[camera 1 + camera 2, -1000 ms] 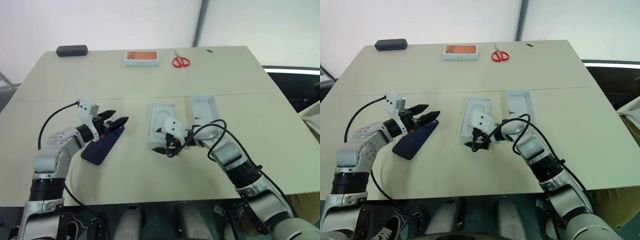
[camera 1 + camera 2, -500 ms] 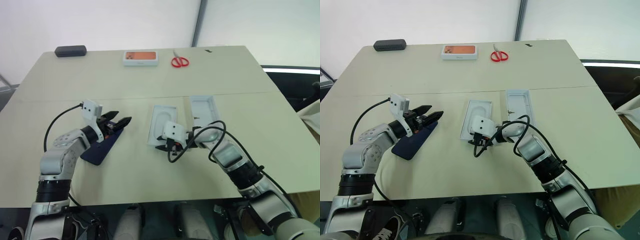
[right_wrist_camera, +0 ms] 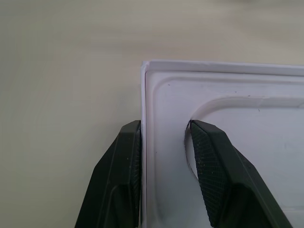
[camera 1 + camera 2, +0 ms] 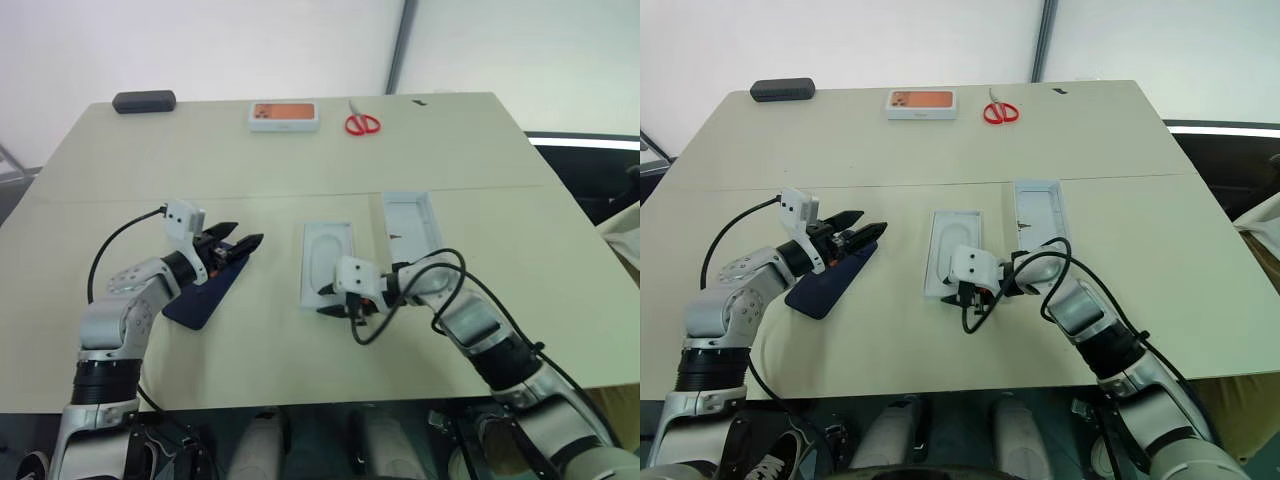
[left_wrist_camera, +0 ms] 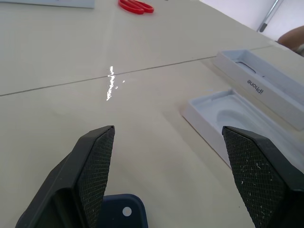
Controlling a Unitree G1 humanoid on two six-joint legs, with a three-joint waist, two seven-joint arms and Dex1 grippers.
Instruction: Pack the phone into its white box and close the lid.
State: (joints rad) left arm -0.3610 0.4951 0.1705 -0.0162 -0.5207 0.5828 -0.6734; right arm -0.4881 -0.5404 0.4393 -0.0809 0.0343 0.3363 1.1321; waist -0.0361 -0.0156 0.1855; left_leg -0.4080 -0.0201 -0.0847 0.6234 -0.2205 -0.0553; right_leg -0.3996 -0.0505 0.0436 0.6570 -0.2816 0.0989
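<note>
The dark navy phone (image 4: 203, 292) lies flat on the table at the left. My left gripper (image 4: 246, 236) hovers open just over its far end, and a corner of the phone (image 5: 121, 212) shows between the fingers. A flat white insert (image 4: 328, 256) with an oval recess lies in the middle. My right gripper (image 4: 331, 301) is shut on its near rim, one finger (image 3: 124, 161) outside the wall and the other in the recess. Whether the white box sits under the insert I cannot tell. The lid (image 4: 410, 221) lies open side up, right of the insert.
At the table's far edge stand an orange-printed box (image 4: 284, 115), red scissors (image 4: 362, 123) and a black case (image 4: 144, 101). A seam crosses the tabletop just beyond the lid. Black cables loop off both wrists.
My right gripper has shut on the insert's near rim and drawn back toward me. The insert has slid nearer and squared up beside the lid. The left gripper has held still.
</note>
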